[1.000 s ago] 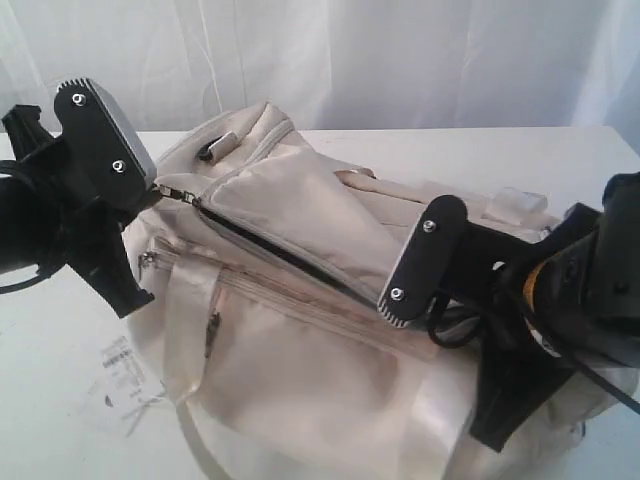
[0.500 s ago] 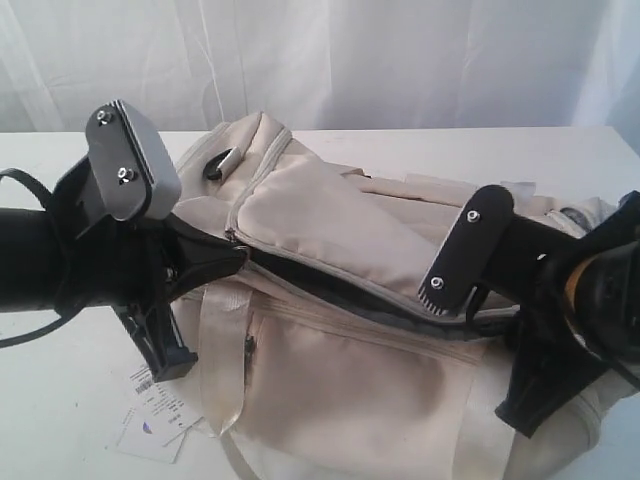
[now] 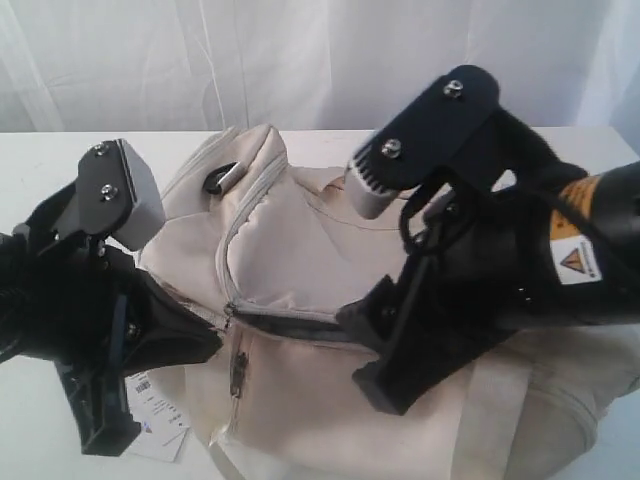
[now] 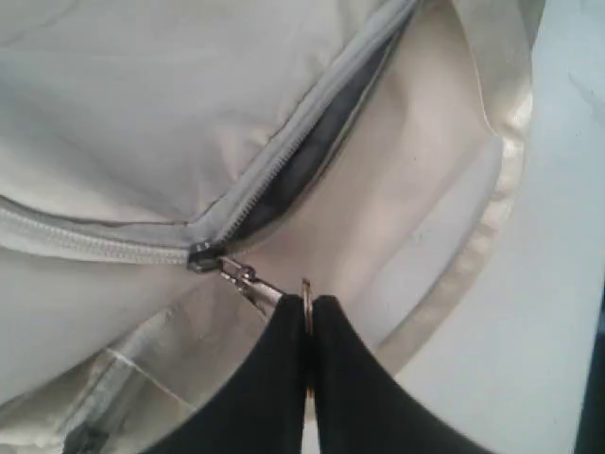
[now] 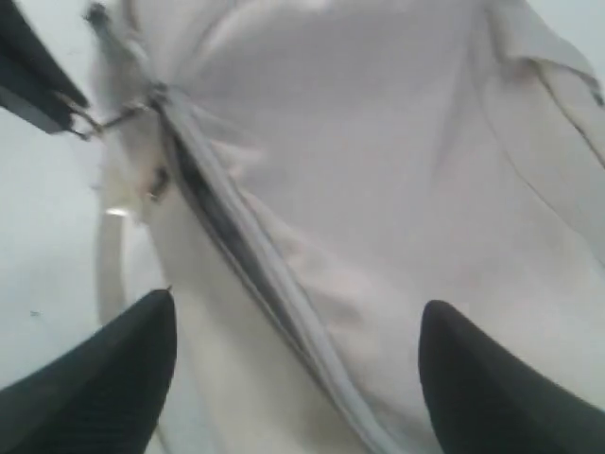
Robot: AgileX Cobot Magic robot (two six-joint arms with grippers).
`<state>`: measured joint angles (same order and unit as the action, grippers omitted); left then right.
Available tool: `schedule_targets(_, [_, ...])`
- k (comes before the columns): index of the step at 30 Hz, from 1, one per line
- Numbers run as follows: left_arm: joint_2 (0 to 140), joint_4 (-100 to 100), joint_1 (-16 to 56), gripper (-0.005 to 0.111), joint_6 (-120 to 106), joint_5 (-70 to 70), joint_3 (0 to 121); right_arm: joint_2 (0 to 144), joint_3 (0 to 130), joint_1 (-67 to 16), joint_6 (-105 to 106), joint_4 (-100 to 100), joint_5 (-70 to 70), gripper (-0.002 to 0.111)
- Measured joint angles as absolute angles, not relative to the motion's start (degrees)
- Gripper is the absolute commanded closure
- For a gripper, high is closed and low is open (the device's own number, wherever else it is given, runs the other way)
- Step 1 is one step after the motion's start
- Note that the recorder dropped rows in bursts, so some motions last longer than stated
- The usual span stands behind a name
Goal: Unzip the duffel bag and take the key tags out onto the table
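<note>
White hang tag [image 3: 158, 425] lies beside duffel bag [image 3: 300, 240]

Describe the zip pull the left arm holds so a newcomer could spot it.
On the cream duffel bag, find the partly open zip showing dark lining. The metal pull sits at the closed end of that gap. Unlike the loose pull hanging below it, it is pinched between the left gripper's black fingers.
</note>
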<state>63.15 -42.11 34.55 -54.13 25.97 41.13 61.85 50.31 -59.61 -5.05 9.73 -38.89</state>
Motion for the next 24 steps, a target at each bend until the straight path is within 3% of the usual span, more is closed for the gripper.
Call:
schedule_targets(3, [63.15, -26.35, 34.55, 0.107, -42.81, 35.22, 48.19, 66.47, 50.51, -59.98, 8.77, -1.95, -32.70, 0.041])
schedule_targets(6, [63.15, -16.98, 34.55, 0.107, -38.55, 34.47, 50.27, 70.98, 50.51, -62.26, 17.10, -6.05, -25.95, 0.041])
schedule_targets(16, [65.40, -13.94, 34.55, 0.107, -37.88, 26.68, 50.26, 77.76, 50.64, -63.93, 23.56, -1.09, -15.72, 0.057])
schedule_targets(24, [65.54, -13.86, 34.55, 0.107, -37.88, 24.27, 50.44, 81.34, 50.64, -63.93, 23.66, 2.88, -14.16, 0.060])
